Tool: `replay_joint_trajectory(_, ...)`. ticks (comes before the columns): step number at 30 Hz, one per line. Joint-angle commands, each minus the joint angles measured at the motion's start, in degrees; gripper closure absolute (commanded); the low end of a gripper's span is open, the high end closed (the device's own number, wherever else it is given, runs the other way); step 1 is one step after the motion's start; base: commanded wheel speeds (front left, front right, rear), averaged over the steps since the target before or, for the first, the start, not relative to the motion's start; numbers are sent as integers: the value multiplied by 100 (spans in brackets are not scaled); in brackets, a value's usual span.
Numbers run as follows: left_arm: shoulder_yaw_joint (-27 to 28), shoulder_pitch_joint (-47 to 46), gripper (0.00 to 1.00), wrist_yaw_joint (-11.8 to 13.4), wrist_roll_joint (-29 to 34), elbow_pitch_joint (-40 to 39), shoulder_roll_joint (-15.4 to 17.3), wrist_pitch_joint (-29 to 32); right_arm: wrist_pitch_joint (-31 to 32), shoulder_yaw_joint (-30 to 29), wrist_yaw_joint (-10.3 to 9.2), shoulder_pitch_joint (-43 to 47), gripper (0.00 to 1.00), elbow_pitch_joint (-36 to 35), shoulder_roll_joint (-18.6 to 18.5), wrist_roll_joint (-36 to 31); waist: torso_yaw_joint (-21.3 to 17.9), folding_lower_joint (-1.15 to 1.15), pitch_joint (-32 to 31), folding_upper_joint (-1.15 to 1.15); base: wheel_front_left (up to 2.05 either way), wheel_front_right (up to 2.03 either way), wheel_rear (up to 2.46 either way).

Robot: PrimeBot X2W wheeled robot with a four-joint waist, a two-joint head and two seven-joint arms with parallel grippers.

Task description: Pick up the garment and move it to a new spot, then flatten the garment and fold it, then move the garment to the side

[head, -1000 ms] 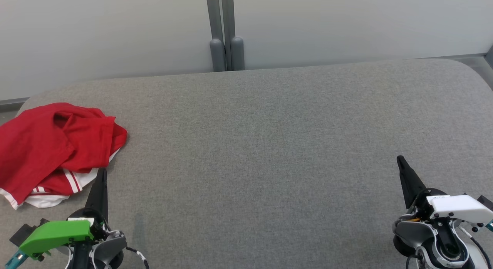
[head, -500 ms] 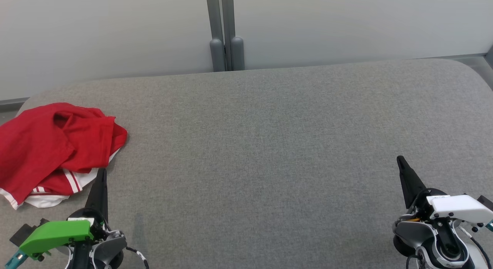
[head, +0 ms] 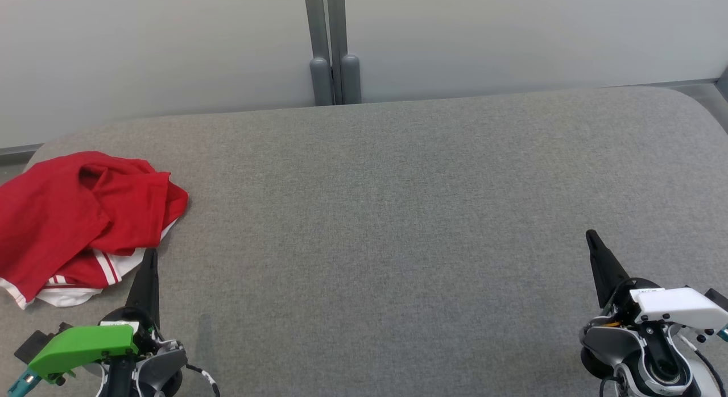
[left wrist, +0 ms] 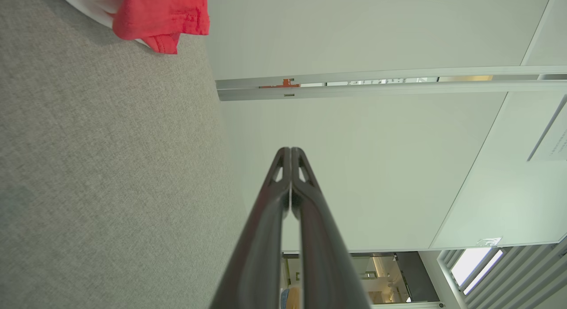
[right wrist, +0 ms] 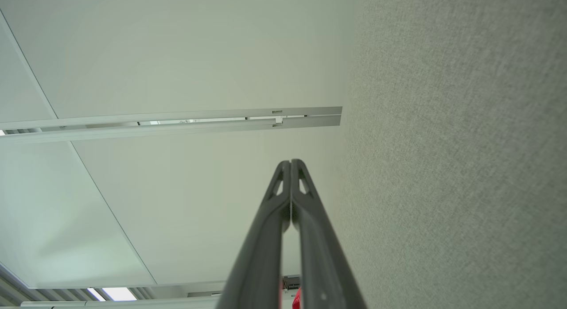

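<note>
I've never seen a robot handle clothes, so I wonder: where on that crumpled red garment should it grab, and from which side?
Probably the bunched fold at the right edge of the red garment, closest to the left gripper. It stands up off the grey table, so an opened gripper could pinch it from above, coming in from that side. That gripper is shut now.
</note>
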Motion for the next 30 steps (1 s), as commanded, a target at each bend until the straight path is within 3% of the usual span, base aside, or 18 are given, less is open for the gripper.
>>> replay_joint_trajectory(1, 2, -92, 100, -32, 45, 7, 10, 8, 11, 6, 0, -31, 100, 6, -11, 43, 0, 0, 0, 0, 0, 0, 0)
replay_joint_trajectory(2, 2, -92, 100, -32, 45, 7, 10, 8, 11, 6, 0, -31, 100, 6, -11, 43, 0, 0, 0, 0, 0, 0, 0)
replay_joint_trajectory(3, -1, 4, 0, 2, 1, 8, -2, -2, -1, 1, 0, 3, 0, 9, 2, -1, 0, 0, 0, 0, 0, 0, 0)
replay_joint_trajectory(17, -202, 209, 0, 9, 253, 98, -36, -308, -309, 214, -1, 188, 0, 48, 40, -350, 11, 0, 2, 0, 0, 0, 0)
replay_joint_trajectory(30, -323, 266, 0, 38, 1517, -27, -26, -637, -639, 374, -1, 209, 0, -222, -58, -2040, 32, 0, -1, 0, 0, 0, 0)
